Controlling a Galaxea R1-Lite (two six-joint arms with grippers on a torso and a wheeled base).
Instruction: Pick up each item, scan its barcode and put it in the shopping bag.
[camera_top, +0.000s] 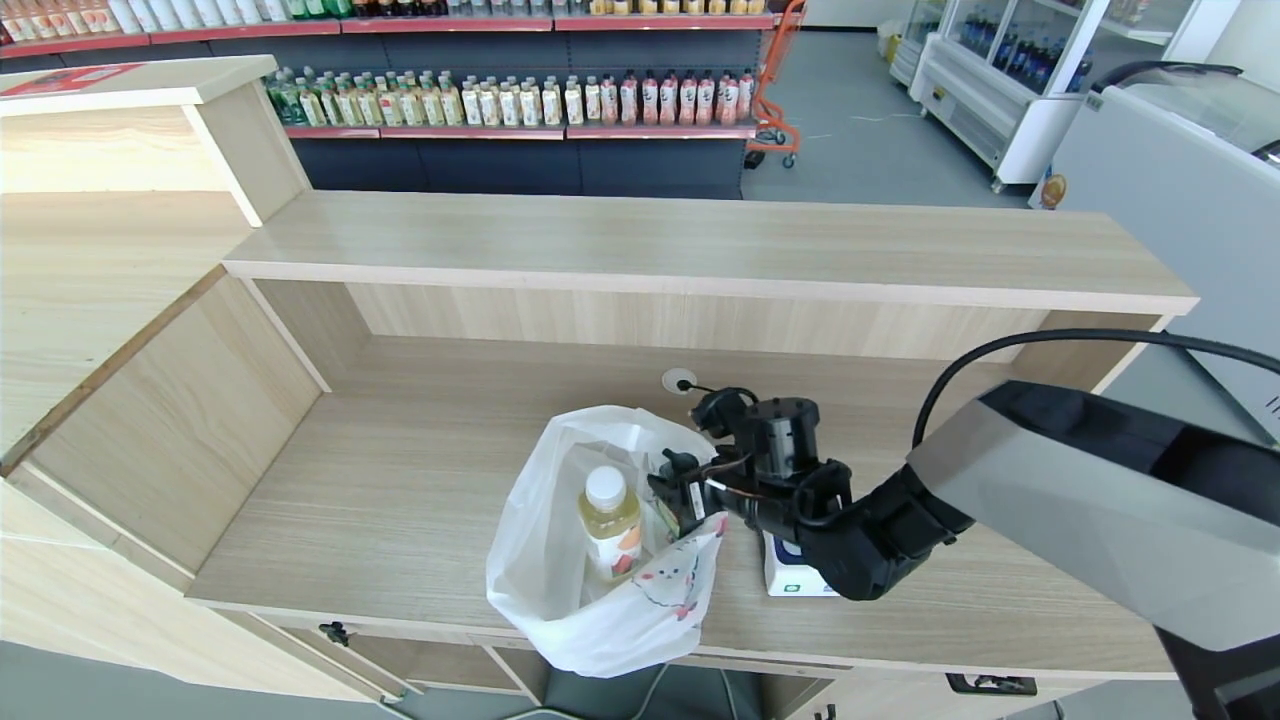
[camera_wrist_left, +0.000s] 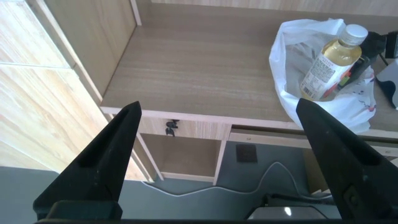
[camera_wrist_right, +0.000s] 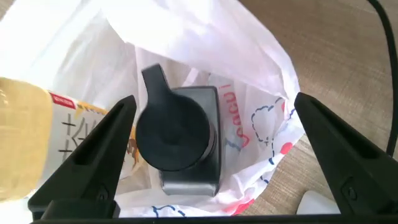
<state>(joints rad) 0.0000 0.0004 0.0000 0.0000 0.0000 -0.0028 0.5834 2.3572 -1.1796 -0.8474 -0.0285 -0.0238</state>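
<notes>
Right hand (camera_wrist_right: 214, 99) spread wide, gripping nothing, over shopping bag (camera_wrist_right: 261, 68); I see dark item (camera_wrist_right: 180, 134) straight below it inside, bottle (camera_wrist_right: 37, 143) upright alongside

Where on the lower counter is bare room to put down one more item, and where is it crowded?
Free: the wide stretch of counter between the left side wall and the shopping bag; also the strip behind the bag. Crowded: the bag's right side, with the right tool and a white box.

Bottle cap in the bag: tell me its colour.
The bottle cap is white, best seen in the head view.
</notes>
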